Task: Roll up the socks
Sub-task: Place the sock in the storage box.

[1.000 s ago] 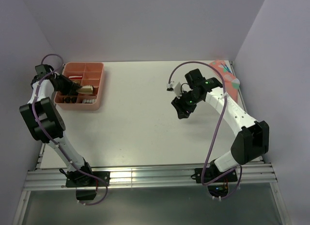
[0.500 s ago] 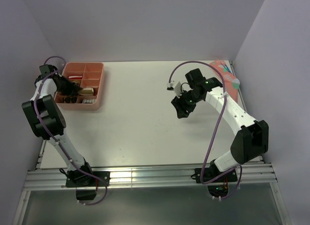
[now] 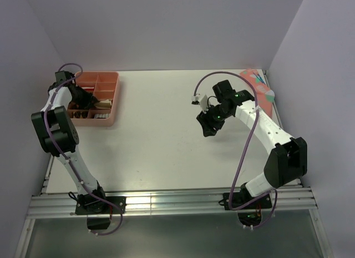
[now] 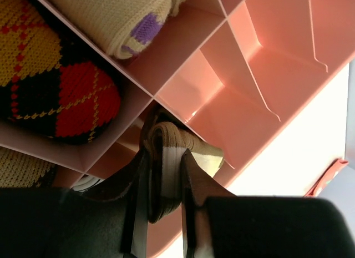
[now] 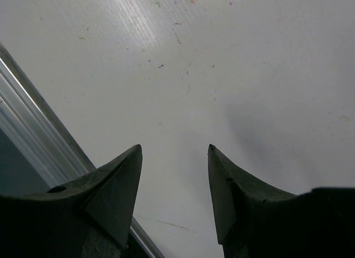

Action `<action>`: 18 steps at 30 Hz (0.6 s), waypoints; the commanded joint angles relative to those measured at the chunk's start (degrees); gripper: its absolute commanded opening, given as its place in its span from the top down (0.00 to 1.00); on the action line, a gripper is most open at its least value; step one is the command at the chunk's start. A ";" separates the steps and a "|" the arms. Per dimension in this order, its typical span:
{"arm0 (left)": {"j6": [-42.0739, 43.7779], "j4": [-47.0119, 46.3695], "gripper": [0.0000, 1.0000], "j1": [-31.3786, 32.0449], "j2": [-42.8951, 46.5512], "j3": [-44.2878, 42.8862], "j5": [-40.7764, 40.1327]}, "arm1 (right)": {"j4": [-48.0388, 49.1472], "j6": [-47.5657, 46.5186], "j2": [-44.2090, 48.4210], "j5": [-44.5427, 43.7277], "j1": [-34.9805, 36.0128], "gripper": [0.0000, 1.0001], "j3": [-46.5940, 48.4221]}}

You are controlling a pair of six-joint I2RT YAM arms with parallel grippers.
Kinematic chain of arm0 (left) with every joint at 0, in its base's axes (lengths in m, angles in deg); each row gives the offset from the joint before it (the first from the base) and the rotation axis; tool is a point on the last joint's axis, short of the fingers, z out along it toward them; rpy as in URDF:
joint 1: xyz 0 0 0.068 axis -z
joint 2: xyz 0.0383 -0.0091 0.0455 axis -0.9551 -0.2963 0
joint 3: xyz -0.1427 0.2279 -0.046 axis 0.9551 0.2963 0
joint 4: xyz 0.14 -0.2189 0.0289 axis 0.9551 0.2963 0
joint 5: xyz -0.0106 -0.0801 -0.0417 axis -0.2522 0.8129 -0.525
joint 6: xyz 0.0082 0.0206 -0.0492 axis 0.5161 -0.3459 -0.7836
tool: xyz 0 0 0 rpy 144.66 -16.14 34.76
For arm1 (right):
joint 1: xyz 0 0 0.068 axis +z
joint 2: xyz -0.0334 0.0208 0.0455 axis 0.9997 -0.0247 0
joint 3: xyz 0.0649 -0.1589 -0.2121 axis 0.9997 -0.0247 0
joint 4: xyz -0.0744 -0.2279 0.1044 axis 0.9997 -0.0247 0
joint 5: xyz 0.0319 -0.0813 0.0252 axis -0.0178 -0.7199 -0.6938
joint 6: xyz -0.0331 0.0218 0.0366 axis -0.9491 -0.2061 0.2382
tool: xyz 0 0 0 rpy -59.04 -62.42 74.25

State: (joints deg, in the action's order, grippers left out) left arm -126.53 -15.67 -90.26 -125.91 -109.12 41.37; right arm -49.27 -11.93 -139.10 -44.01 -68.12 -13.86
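Left claw (image 4: 165, 161) is pinching the rolled brown-tan sock (image 4: 194, 151) right over the pink tray (image 4: 260, 75) (right claw (image 5: 174, 155) is hanging spread above the worktop (image 5: 233, 58), well away from the tray).

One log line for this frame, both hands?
left hand: shut on sock roll, at pink tray compartment | right hand: open, empty, above table

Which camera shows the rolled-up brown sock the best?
The left wrist view: the rolled sock is close up, pinched in the left claw over the pink tray. The top view shows a tiny tan bit; the right wrist view none.
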 commanded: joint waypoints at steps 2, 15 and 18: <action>-2.45 -0.25 1.00 0.44 -0.67 -2.50 -3.97 | 1.31 -0.05 0.83 1.18 -0.60 0.42 -0.91; -3.59 -0.24 0.99 1.41 -2.07 -2.67 -7.67 | 1.66 -0.66 0.57 1.45 -1.39 0.42 -2.23; -3.95 -0.68 0.99 1.68 -2.07 -2.23 -8.37 | 1.58 -0.93 0.57 1.54 -1.57 0.42 -2.41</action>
State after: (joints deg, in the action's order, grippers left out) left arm -129.10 -14.79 -89.12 -127.60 -109.47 35.19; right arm -48.74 -12.19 -139.10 -43.47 -69.10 -16.05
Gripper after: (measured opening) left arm 0.260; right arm 0.581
